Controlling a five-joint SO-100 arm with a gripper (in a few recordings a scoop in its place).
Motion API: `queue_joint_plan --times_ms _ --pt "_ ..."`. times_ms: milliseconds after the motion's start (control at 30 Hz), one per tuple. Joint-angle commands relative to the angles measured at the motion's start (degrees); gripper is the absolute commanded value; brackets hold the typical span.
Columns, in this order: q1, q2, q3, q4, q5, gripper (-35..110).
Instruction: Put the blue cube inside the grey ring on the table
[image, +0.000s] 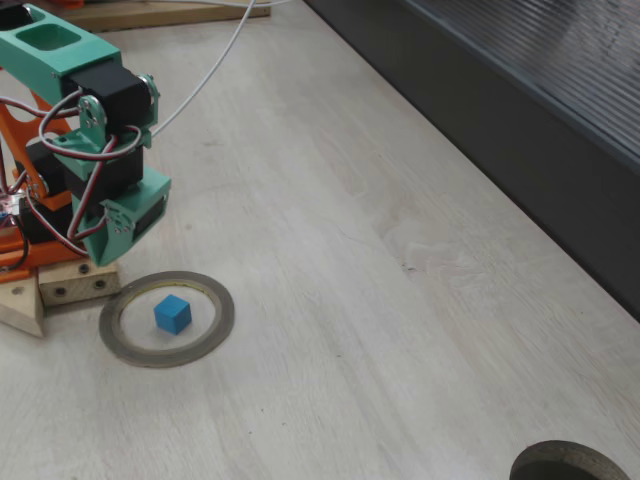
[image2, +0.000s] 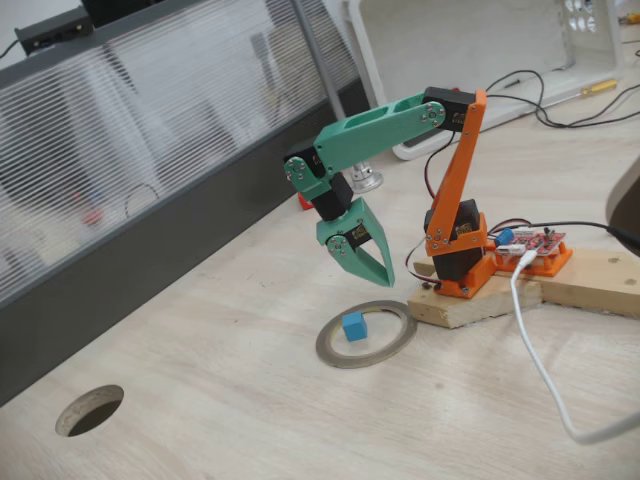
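Pale wood-grain table (image: 400, 330) is lying under your scene, with the blue cube (image2: 353, 326) sitting inside the grey ring (image2: 330, 355), left of centre in the first fixed view and slightly right of centre in the second. Your gripper (image2: 383, 283) is hanging clenched and empty just above the ring's far edge.

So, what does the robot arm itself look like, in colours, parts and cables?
The arm has teal-green plastic links and a teal, pointed two-finger gripper, with black servo blocks at the joints. Its lower link and base are orange, fixed on a pale wooden block. Thin red, white and black wires loop between the servos, and a white cable runs off.
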Motion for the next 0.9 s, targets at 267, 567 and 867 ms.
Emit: queue_joint_plan --times_ms 267,567,867 --pt "0.5 1.6 0.4 -0.1 6.9 1" --pt "0.5 1.6 0.4 -0.2 7.0 2" --pt "0.6 0.8 0.4 -0.2 6.8 2"
